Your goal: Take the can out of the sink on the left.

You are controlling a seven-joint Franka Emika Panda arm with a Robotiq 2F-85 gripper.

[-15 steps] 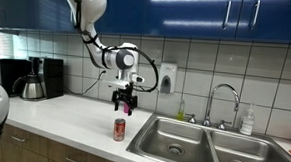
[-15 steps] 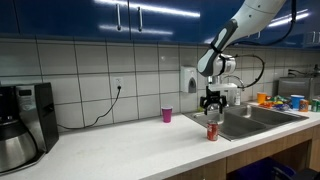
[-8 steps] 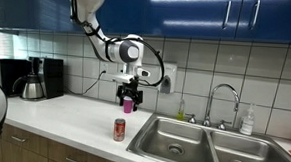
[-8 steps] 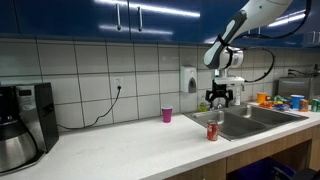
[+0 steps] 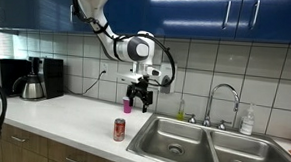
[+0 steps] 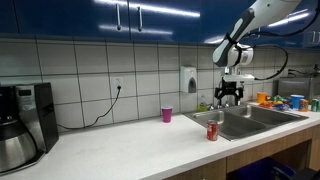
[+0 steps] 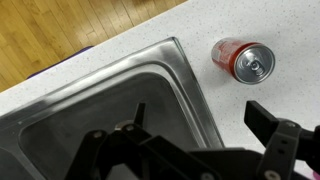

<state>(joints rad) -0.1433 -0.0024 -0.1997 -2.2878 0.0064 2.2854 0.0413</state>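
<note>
My jaws apart and empty above the sink (image 5: pixel 163 134) rim, can (image 5: pixel 120 129) upright on the tabletop (image 5: pixel 63 117) alongside.

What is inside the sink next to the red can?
Nothing shows inside the sink, only bare shiny metal. In the wrist view the open gripper hides part of the basin floor, so that part cannot be checked. The can stands outside, on the counter.

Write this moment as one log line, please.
can: upright on counter beside sink | claw: open, holding nothing, high over sink rim | task: can out of sink
</note>
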